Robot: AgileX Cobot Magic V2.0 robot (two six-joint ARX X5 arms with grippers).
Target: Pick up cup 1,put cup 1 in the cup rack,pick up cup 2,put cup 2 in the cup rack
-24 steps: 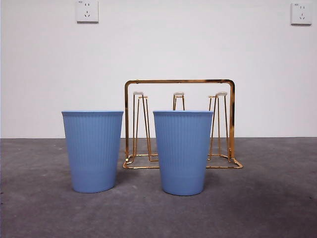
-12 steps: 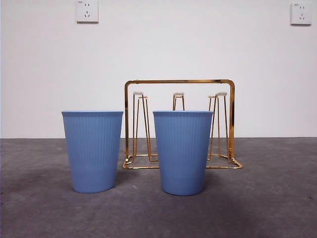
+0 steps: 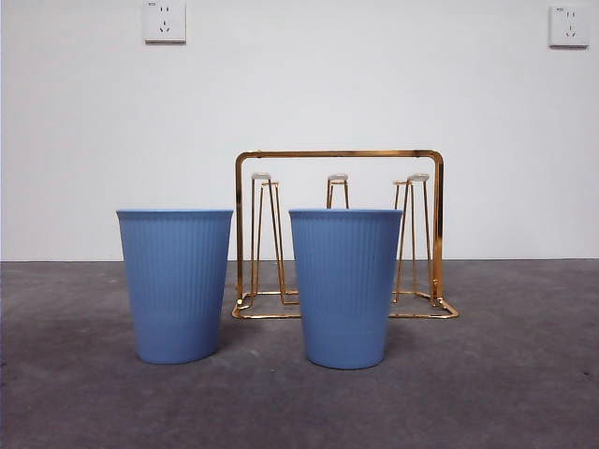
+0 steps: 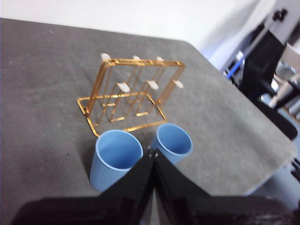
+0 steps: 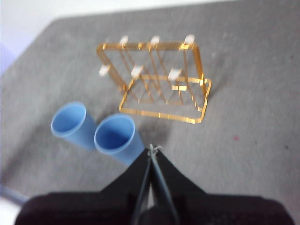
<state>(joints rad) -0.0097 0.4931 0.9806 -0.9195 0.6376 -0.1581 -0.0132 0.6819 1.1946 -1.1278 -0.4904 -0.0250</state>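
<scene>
Nothing on the surface (image 3: 524, 393) has shifted since the earlier front views: both blue ribbed cups and the gold wire cup rack (image 3: 339, 234) stand exactly where they stood, and no arm has entered that view.

The left claw (image 4: 153, 154) hangs above the surface with its two black jaws pressed together at the tips, holding nothing. Just beyond its tips stand the two cups, upright and mouth-up: cup 1 (image 4: 115, 158) slightly to one side of the tips, cup 2 (image 4: 173, 141) to the other, the two close together but apart. The cup rack (image 4: 133, 91) stands farther out past the cups, its white-capped pegs upright.

The right claw (image 5: 152, 151) is likewise closed tip to tip and empty, raised over the surface. From it, cup 2 (image 5: 116, 137) lies nearest, just off to the side of the tips, with cup 1 (image 5: 70, 123) beyond it. The cup rack (image 5: 161, 82) sits farther ahead, clear of both cups; this view is somewhat blurred.
</scene>
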